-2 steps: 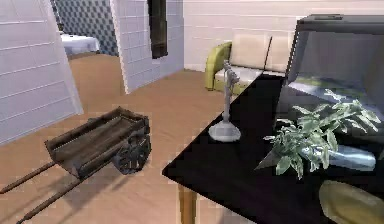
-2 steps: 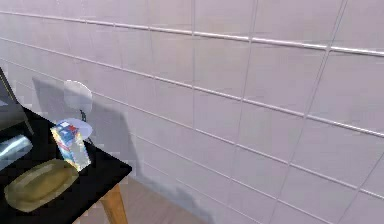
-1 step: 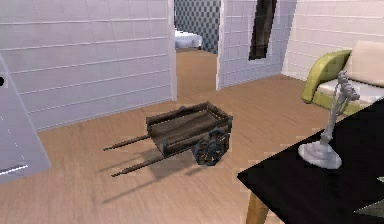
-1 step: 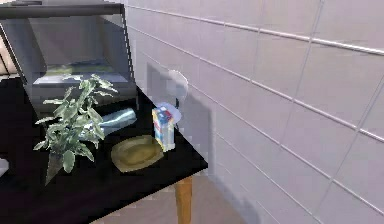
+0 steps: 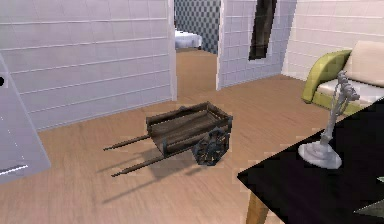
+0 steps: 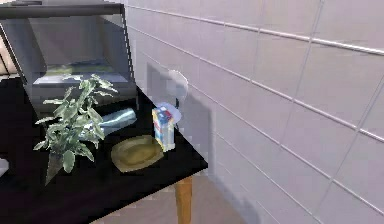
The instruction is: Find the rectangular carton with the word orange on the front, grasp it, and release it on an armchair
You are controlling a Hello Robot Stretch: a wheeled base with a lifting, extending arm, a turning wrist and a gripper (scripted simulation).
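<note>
While I am looking out to the side, a small white-and-orange carton point(image 6: 165, 128) is standing upright on the black table point(image 6: 130, 186). It is sitting near the edge toward the panelled wall, just beside a flat yellowish dish point(image 6: 137, 153) and near a leafy plant point(image 6: 72, 122). Ahead, a wooden cart point(image 5: 190, 130) is sitting on the floor, and an armchair point(image 5: 338, 72) is standing well beyond it. I am not able to tell my end effector's state.

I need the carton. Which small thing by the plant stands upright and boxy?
The white, orange and blue carton at the table edge; the yellowish dish is flat, and the grey bottle lies down.
</note>
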